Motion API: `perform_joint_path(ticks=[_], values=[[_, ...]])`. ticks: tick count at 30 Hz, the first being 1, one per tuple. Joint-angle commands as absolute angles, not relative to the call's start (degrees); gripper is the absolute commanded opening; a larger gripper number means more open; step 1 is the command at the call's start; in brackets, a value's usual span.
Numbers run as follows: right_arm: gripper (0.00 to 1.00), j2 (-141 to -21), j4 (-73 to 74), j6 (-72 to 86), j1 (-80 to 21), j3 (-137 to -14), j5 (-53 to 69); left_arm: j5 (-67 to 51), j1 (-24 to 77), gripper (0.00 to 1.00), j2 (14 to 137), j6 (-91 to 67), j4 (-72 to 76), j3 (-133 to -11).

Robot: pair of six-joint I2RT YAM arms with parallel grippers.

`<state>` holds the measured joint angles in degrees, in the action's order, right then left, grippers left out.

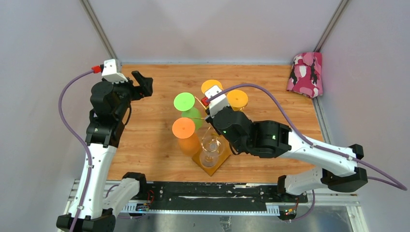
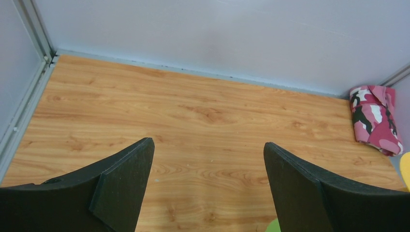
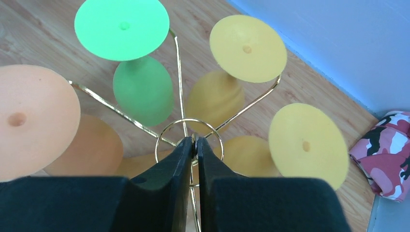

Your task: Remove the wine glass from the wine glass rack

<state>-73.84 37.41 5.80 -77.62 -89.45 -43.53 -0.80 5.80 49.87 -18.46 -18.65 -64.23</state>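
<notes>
The right gripper [image 3: 194, 140] is clamped on the thin gold wire at the hub of the wine glass rack [image 3: 188, 120]. The green wine glass [image 3: 142, 92] hangs upside down just ahead-left of it, the orange wine glass [image 3: 34, 121] to its left and two yellow wine glasses [image 3: 246, 48] ahead-right. Its arm reaches in to the right of a clear wine glass [image 1: 211, 145]; the left gripper [image 2: 208, 147] hangs spread wide above the table [image 2: 208, 106], well apart from the rack
</notes>
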Motion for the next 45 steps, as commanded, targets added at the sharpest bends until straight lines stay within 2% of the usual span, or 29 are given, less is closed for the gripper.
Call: perform_joint_path(ticks=[1,13,14,16,18,19,21,25,28,37,41,45], values=[[0.00,-71.46,32.01,3.66,-76.66,-92.51,-47.64,-0.39,5.89,0.89,49.25,-17.75,-19.05,-64.65],[0.00,-71.19,32.11,1.68,-76.68,-93.47,-47.83,-1.08,5.89,0.89,49.59,-17.94,-18.99,-65.36],[0.04,-71.43,32.78,2.20,-76.72,-93.61,-46.87,-0.99,5.90,0.89,49.65,-17.99,-19.00,-65.39],[0.29,-71.86,33.89,3.25,-76.73,-93.63,-44.73,-1.05,5.89,0.89,49.77,-18.02,-19.00,-65.41],[0.44,-72.23,34.18,4.23,-76.73,-92.52,-43.47,-1.12,5.92,0.89,49.87,-18.10,-18.97,-65.46],[0.48,-72.20,34.18,4.71,-76.71,-91.88,-43.42,-1.14,5.89,0.89,49.90,-18.11,-18.91,-65.40],[0.51,-72.23,34.05,5.58,-76.73,-90.65,-43.29,-1.19,5.89,0.89,49.88,-18.15,-18.93,-65.26],[0.47,-72.01,33.82,6.82,-76.58,-88.28,-44.91,-1.25,5.89,0.89,49.92,-18.19,-18.90,-64.92],[0.33,-71.51,33.39,7.28,-75.83,-87.08,-44.74,-1.30,5.89,0.89,49.92,-18.19,-18.81,-64.71],[0.30,-71.78,33.43,9.36,-75.35,-85.42,-41.60,-0.89,5.89,0.89,49.43,-18.10,-18.99,-64.38],[0.20,-71.65,33.41,10.85,-75.38,-84.31,-40.27,-0.97,5.89,0.89,49.35,-18.19,-19.05,-64.11],[0.07,-71.44,33.92,11.44,-75.36,-84.27,-40.50,-1.04,5.89,0.89,49.31,-18.19,-18.99,-63.90]])
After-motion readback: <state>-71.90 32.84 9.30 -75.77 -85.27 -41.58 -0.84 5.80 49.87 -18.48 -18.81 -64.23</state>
